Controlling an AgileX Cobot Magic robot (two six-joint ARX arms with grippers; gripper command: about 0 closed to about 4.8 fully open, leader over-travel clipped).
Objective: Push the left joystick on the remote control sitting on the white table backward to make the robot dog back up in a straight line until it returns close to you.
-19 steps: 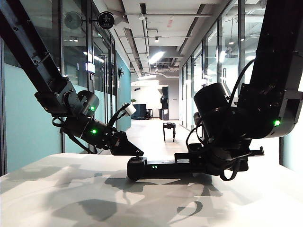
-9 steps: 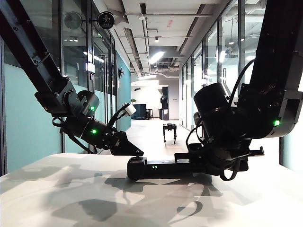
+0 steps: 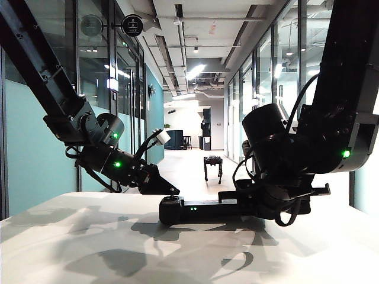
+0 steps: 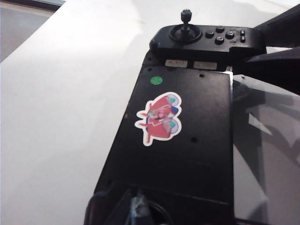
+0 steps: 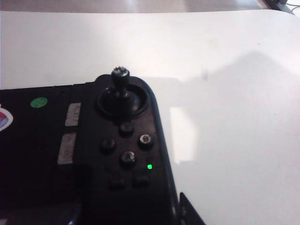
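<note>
On the white table (image 3: 89,236), the remote control (image 3: 201,210).

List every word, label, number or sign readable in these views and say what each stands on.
No text can be read.
Two white labels on the remote control: print too blurred.
Round hanging sign in the corridor: symbol too small.
Red cartoon sticker and green dot: no lettering.

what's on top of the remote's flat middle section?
On the remote control: a red cartoon sticker, a green dot, two pale labels. Its near end is cut off; neither gripper shows there.
</note>
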